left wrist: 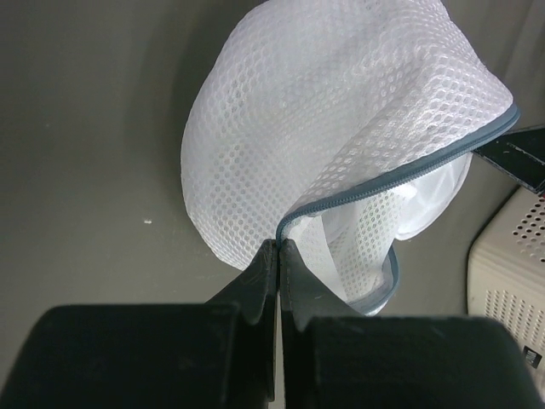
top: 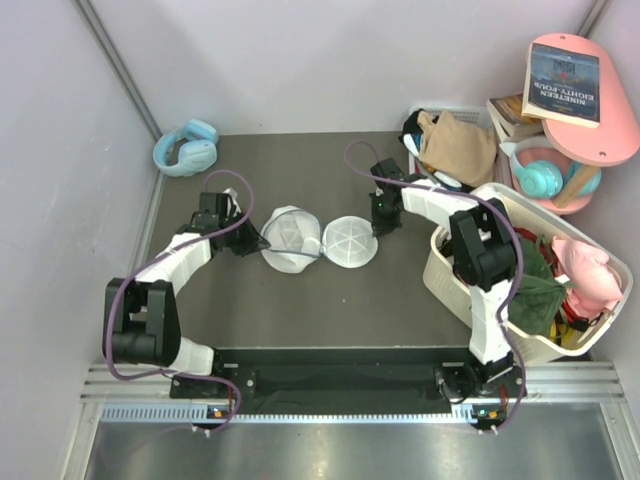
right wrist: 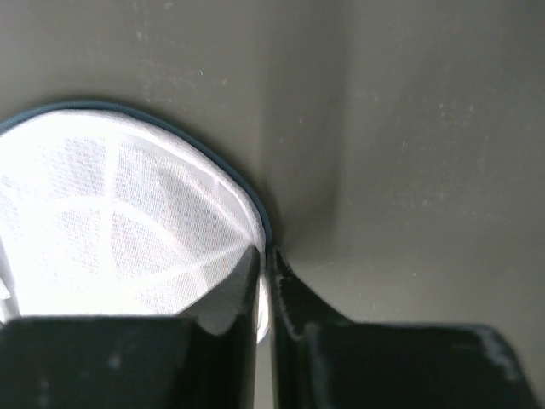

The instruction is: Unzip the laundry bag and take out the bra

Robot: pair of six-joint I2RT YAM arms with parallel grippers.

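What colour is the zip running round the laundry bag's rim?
Grey-blue zip against the white mesh laundry bag; clearest in the left wrist view.

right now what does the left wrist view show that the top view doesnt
Only left wrist: the bag's mesh weave and grey zip close up, with the left jaws shut on the rim. Only top: the bag lies open as two discs, the right arm reaches the right disc's rim, blue headphones sit at the back left, and a basket of clothes stands on the right. Both: the bag, the left jaws at its edge, and a bit of the basket.
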